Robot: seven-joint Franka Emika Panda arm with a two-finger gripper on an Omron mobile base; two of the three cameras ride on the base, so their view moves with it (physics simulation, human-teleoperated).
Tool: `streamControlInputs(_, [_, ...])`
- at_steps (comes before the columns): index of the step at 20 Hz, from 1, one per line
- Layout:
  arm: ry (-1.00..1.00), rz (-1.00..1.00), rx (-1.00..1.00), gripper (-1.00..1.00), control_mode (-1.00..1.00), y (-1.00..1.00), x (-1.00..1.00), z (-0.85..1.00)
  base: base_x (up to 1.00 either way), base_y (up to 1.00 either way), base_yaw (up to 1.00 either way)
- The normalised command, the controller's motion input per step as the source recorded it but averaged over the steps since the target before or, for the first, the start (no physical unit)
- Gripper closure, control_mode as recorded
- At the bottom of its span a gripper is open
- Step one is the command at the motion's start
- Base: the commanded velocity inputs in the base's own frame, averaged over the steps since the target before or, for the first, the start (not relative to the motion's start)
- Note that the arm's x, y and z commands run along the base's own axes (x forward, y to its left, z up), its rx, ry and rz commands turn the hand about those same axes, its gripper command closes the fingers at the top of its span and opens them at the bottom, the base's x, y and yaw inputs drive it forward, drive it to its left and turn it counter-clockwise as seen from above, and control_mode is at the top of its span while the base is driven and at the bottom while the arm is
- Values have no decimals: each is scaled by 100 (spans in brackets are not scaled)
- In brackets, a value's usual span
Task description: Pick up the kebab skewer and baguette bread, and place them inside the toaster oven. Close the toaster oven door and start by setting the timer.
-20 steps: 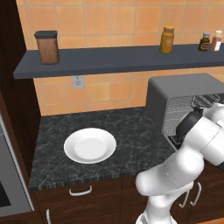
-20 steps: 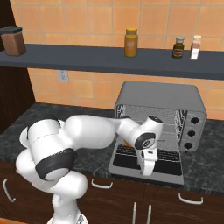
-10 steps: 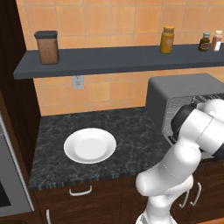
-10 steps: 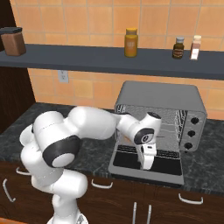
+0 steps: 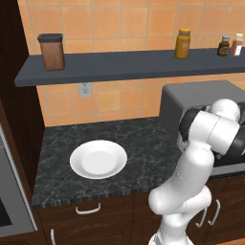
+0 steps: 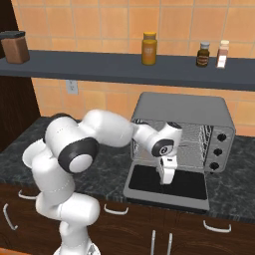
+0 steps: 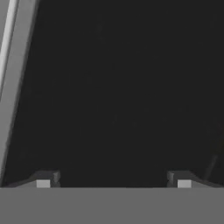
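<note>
The gripper (image 6: 167, 182) hangs wide open and empty, just above the toaster oven door (image 6: 167, 184), which lies flat, open. The skewer and bread cannot be made out. Descending further could ram the glass.

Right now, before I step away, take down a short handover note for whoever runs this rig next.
Gripper: open, holding nothing, pointing down over the toaster oven door.
Toaster oven: on the counter, door folded down flat, wire racks exposed.
Kebab skewer and baguette bread: too small to tell whether they lie on the racks, so check first.
Done: loading possibly, unconfirmed.
Left: confirm the food is inside, lift the door shut, then turn the timer knob on the oven's right panel.
</note>
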Motion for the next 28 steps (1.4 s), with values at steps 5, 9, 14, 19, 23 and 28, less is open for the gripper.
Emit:
streamControlInputs(5, [-1, 0, 0, -100, -100, 0, 53, 0, 0, 0, 0])
streamControlInputs(9, [-2, 0, 0, -100, -100, 0, 48, 0, 0, 0, 0])
streamControlInputs(14, [-2, 0, 0, -100, -100, 0, 19, -3, 0, 0, 0])
streamControlInputs(19, [-3, 1, 0, -100, -100, 0, -23, 0, 0, 0, 0])
streamControlInputs(23, [-6, 7, 0, -100, -100, 0, -66, 10, 0, 0, 0])
streamControlInputs(28, [-14, 17, 0, -100, -100, 0, -87, 40, 0, 0, 0])
